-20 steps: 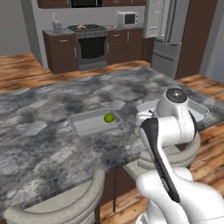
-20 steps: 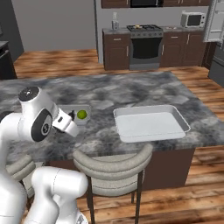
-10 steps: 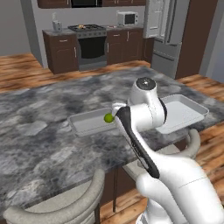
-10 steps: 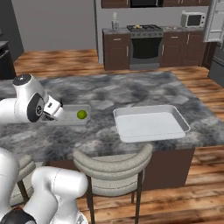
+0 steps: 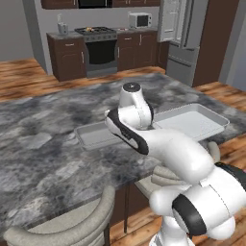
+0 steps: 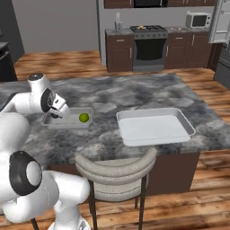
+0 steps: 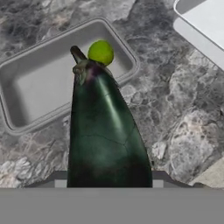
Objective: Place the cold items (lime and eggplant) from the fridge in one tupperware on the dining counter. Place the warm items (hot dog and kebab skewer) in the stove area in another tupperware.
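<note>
Left base view: arm over the small tub (image 5: 93, 136) on the desk (image 5: 43, 144).
Right base view: lime (image 6: 83, 117) lies in the tub; pincer (image 6: 57, 112) just beside it.
Hand view: pincer grips the eggplant (image 7: 104, 135), stem end over the tub's rim near the lime.

Eggplant (image 7: 105, 131) base cut by bottom edge, gripper fingertips show on both sides; stem overlaps lime (image 7: 101, 52).
</note>
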